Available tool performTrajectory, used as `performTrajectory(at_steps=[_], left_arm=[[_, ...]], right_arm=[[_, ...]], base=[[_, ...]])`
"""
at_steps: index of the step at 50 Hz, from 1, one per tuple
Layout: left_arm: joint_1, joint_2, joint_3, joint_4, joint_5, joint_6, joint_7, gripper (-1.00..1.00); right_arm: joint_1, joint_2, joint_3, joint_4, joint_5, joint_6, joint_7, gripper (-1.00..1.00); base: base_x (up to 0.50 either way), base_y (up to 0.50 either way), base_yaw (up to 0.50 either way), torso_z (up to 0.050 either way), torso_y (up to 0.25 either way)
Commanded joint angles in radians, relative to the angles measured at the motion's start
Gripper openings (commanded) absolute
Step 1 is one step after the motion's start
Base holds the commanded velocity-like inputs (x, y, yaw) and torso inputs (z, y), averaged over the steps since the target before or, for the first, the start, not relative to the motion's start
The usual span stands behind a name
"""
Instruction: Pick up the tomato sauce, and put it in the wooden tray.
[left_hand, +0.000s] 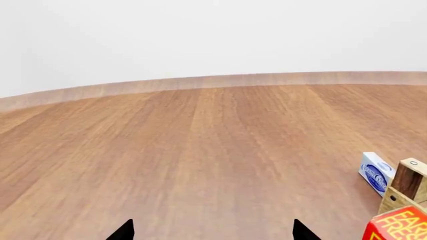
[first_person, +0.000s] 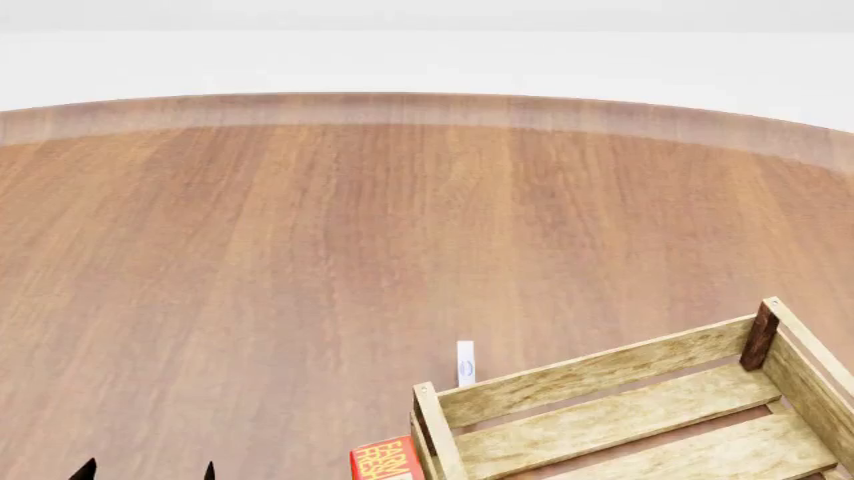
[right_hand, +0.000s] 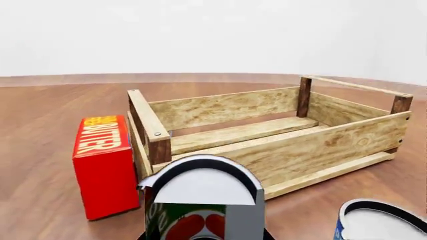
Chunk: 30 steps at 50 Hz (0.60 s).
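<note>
The small cylindrical tomato sauce can (right_hand: 203, 207) with a silver top and a red-and-green tomato label is sitting right in front of the right wrist camera, very close to the right gripper, but the fingers of this gripper are only just showing, so I cannot tell if they are apart or clamped on the can. Beyond the can, the large wooden tray (right_hand: 320, 145) of pale slats with darker corner posts is standing on the brown wooden table (first_person: 267, 260), and nothing is lying inside it. A red butter box (right_hand: 105, 165) with yellow letters is standing just beside the tray's short end. Near the tomato sauce, another can (right_hand: 380, 222) with a blue label edge is partly showing. The left gripper (left_hand: 213, 231) is hovering over bare table with its two dark fingertips (left_hand: 123, 231) well apart, holding nothing. Ahead of it and to the side, a small white-and-blue box (left_hand: 375, 172) is lying near the tray's corner post.
</note>
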Motion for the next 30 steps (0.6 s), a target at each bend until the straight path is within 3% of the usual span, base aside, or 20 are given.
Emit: performTrajectory(at_steps=[1, 17, 30], left_arm=[[0.004, 0.011, -0.014, -0.003, 0.005, 0.026, 0.020, 1.00], [0.002, 0.009, -0.009, -0.007, -0.001, 0.030, 0.015, 1.00], [0.012, 0.004, -0.003, 0.003, -0.002, 0.032, 0.007, 1.00]], right_arm=[[-0.057, 0.002, 0.028, -0.042, -0.156, -0.170, 0.053, -1.00], [-0.102, 0.027, 0.066, -0.246, -0.221, -0.098, 0.081, -1.00], [-0.069, 0.076, 0.081, -0.515, -0.072, 0.146, 0.017, -1.00]], base=[[0.00, 0.00, 0.00, 0.000, 0.000], [0.00, 0.00, 0.00, 0.000, 0.001], [0.00, 0.00, 0.00, 0.000, 0.000]])
